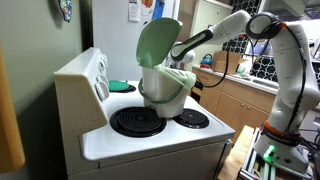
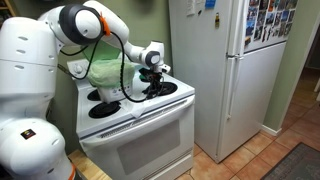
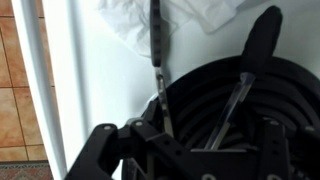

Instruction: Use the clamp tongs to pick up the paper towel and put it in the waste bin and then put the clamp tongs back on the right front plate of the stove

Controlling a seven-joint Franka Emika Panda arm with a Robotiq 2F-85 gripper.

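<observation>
Paper towel [image 3: 180,20]: soft, featherlight, crumpled on the stove [image 1: 150,145] beside its front burner [image 3: 290,90]; nip a fold.
Clamp tongs [image 3: 158,70]: stiff, slick metal on that burner; hold mid-handle.
Pincer [image 3: 195,145]: over the tongs; it is open.

the gripper [image 3: 185,150] fills the near edge, dark and blurred, and its grip is hard to read. thin metal clamp tongs [image 3: 157,70] run from it past the black coil burner [image 3: 215,95], across the white stove [image 3: 100,80], with their far end over the crumpled paper towel [image 3: 205,14]. tiled floor [image 3: 20,90] lies left.
</observation>
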